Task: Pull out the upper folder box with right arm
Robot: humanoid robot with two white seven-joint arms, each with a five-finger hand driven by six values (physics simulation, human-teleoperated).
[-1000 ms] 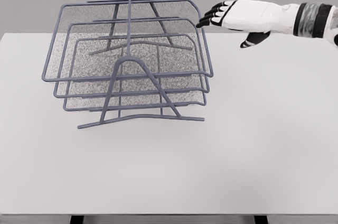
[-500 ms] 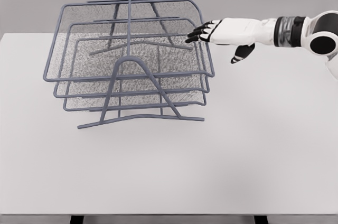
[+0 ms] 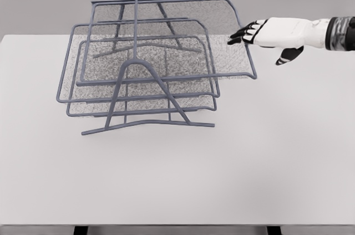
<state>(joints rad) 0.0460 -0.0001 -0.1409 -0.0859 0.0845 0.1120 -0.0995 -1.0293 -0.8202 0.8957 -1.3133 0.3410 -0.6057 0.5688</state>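
Observation:
A grey wire rack [image 3: 147,123] with three mesh trays stands on the white table [image 3: 233,174] at the back left. The upper tray [image 3: 166,41] sticks out to the right, well past the two trays below it. My right hand [image 3: 244,34] comes in from the right edge, and its dark fingertips are hooked over the upper tray's right rim near the far corner. The thumb [image 3: 289,56] hangs below, away from the rim. My left arm does not show.
The middle tray [image 3: 69,82] and the lower tray [image 3: 138,111] sit pushed in on the rack. The rack's front arch [image 3: 136,63] rises in front of the trays. Bare tabletop lies to the right of and in front of the rack.
The right hand reached left to the upper tray's right rim, then drew back to the right. The upper tray slid out to the right with it; the other trays stayed put.

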